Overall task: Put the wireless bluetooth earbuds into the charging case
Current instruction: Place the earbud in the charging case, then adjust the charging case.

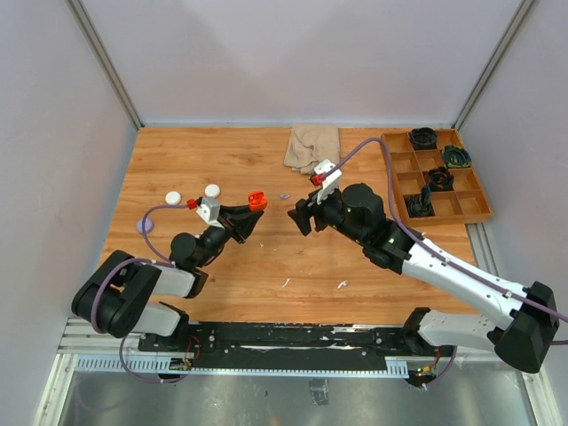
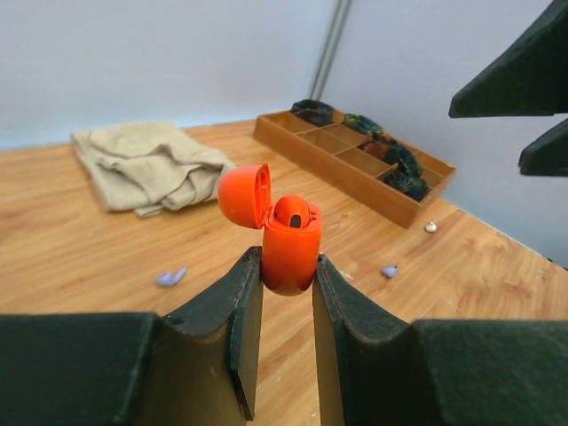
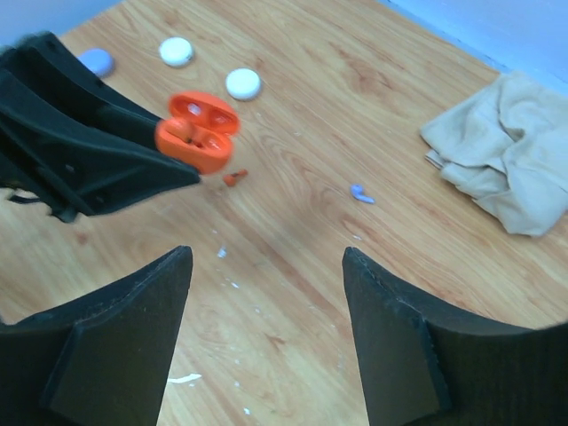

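My left gripper (image 1: 252,211) is shut on an orange-red charging case (image 1: 257,201) and holds it above the table with its lid hinged open. In the left wrist view the case (image 2: 289,244) is pinched between the fingertips (image 2: 253,275). In the right wrist view the case (image 3: 197,131) seems to hold one red bud. A red earbud (image 3: 233,178) lies on the table below the case. A purple earbud (image 3: 361,194) lies further right; it also shows in the top view (image 1: 284,195). My right gripper (image 1: 300,216) is open and empty, hovering right of the case, and also shows in its own wrist view (image 3: 266,253).
A beige cloth (image 1: 312,146) lies at the back. A wooden compartment tray (image 1: 479,213) with dark coiled items stands at the back right. Two white pucks (image 1: 173,198) (image 1: 212,190) and a purple puck (image 1: 144,225) lie at the left. Small white flecks (image 1: 342,285) lie near the front.
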Motion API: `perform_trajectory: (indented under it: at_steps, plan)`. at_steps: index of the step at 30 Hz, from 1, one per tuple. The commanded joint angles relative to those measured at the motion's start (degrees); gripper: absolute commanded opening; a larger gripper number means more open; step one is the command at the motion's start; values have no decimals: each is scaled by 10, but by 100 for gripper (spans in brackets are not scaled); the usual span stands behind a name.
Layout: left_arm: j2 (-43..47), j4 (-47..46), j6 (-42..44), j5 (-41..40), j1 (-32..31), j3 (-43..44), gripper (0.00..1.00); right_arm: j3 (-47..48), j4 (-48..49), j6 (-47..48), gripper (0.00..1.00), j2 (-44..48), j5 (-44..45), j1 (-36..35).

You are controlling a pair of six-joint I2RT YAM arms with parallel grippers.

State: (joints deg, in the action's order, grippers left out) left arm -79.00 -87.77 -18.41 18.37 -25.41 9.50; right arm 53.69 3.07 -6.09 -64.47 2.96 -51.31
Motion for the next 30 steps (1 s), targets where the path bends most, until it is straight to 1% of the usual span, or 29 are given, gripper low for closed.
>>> perform_trajectory:
  at_steps: [1, 5, 8, 11, 14, 18, 20, 22, 23, 27, 30]
  plan:
    - [-1, -142, -27, -12, 28, -22, 0, -34, 35, 47, 71, -27, -25, 32]
    - [19, -141, -31, 9, 45, -32, 0, -34, 53, 66, 72, -61, -89, 51]
    - [29, -141, -34, 48, 46, -34, 0, -28, 52, 93, 75, -71, -152, 54]
    - [33, -140, -41, 99, 46, -25, 0, -37, 59, 121, 81, -65, -212, 61]
    - [38, -140, -55, 150, 46, -11, 0, -56, 79, 128, 83, -40, -297, 94]
    - [46, -140, -88, 214, 45, 14, 0, -86, 136, 95, 82, -7, -390, 138]
    - [55, -140, -98, 228, 42, 23, 0, -97, 157, 87, 83, 2, -424, 144]
    - [68, -140, -103, 240, 35, 35, 0, -112, 198, 73, 82, 9, -459, 144]
    - [75, -140, -106, 246, 30, 40, 0, -119, 222, 63, 82, 14, -466, 144]
    - [99, -139, -109, 258, 8, 54, 0, -133, 261, 44, 80, 35, -480, 144]
    - [109, -140, -117, 264, -1, 62, 0, -150, 314, 19, 74, 45, -497, 144]
